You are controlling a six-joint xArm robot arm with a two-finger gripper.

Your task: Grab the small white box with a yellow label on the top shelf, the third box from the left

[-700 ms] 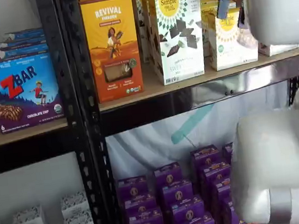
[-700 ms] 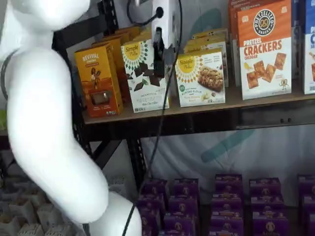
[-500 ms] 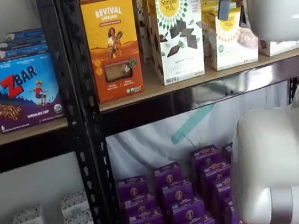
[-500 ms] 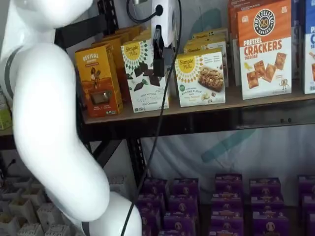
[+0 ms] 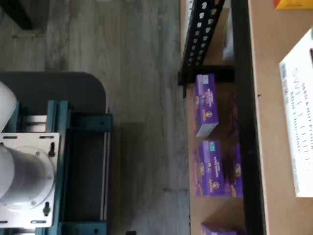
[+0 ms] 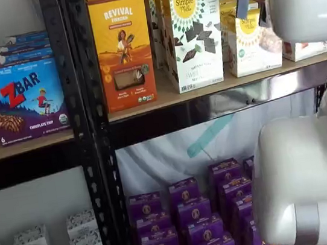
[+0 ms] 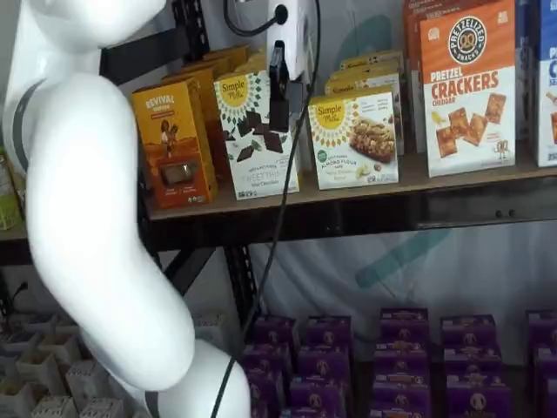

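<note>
The small white box [image 7: 355,139], cream with a yellow round logo and sunburst, stands upright on the top shelf [image 7: 365,193]; it also shows in a shelf view [image 6: 251,42]. My gripper [image 7: 278,120] hangs in front of the shelf. Its black fingers overlap the taller white chocolate-squares box [image 7: 252,139], just left of the small white box and not touching it. The fingers show side-on, so no gap can be judged. In a shelf view only a grey finger [image 6: 242,6] and the white body show, in front of the small box. The small box is not seen in the wrist view.
An orange Revival box [image 6: 123,52] stands left of the taller white box [image 6: 194,39]. An orange pretzel crackers box [image 7: 467,87] stands to the right. A blue ZBar box [image 6: 23,101] sits on the upper board. Purple boxes [image 7: 400,366] fill the bottom. My white arm [image 7: 87,218] blocks much.
The gripper has risen very slightly in front of the shelf. The arm's white elbow link has shifted a little. The boxes have not moved.
</note>
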